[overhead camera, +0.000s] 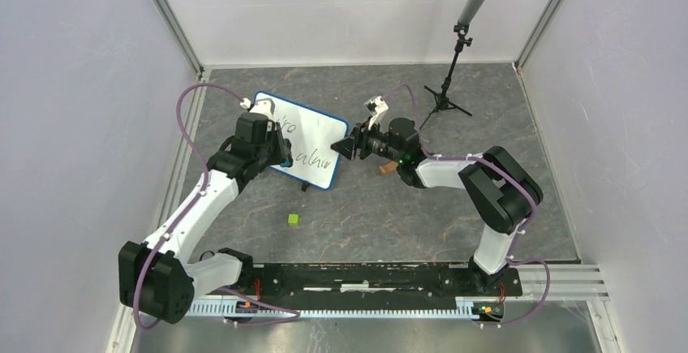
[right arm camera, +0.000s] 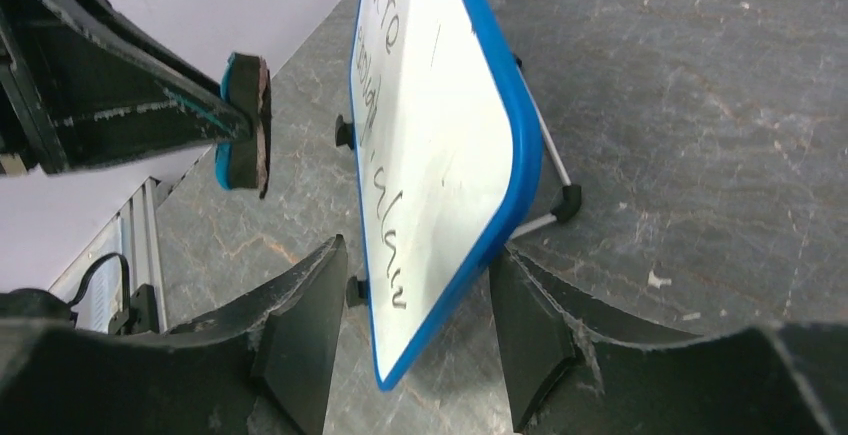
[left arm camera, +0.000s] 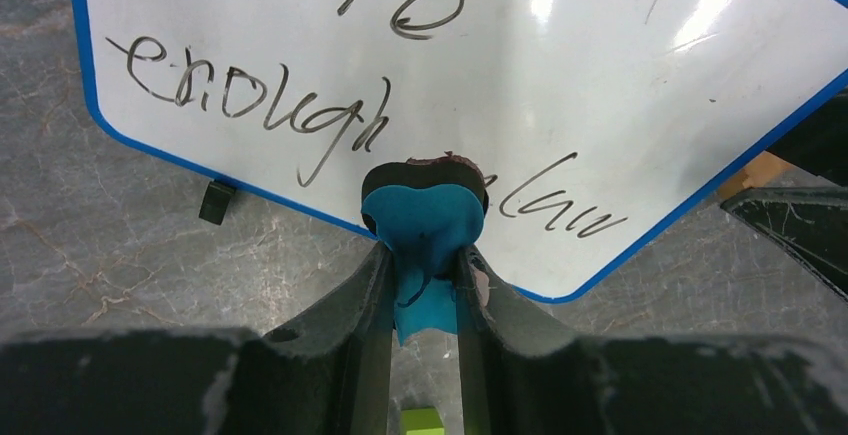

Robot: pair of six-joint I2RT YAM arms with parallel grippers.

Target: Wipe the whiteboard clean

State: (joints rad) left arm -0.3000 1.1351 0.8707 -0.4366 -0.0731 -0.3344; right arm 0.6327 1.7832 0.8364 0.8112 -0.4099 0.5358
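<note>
Left gripper (left arm camera: 425, 255) clamps the eraser (left arm camera: 424, 213) just before the whiteboard (left arm camera: 560, 105) written face, perhaps not touching; right gripper (right arm camera: 412, 290), open, straddles its edge.

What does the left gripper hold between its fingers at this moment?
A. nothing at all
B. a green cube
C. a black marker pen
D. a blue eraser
D: in the left wrist view the left gripper is closed on a blue eraser, just in front of the whiteboard, which bears handwriting.
</note>
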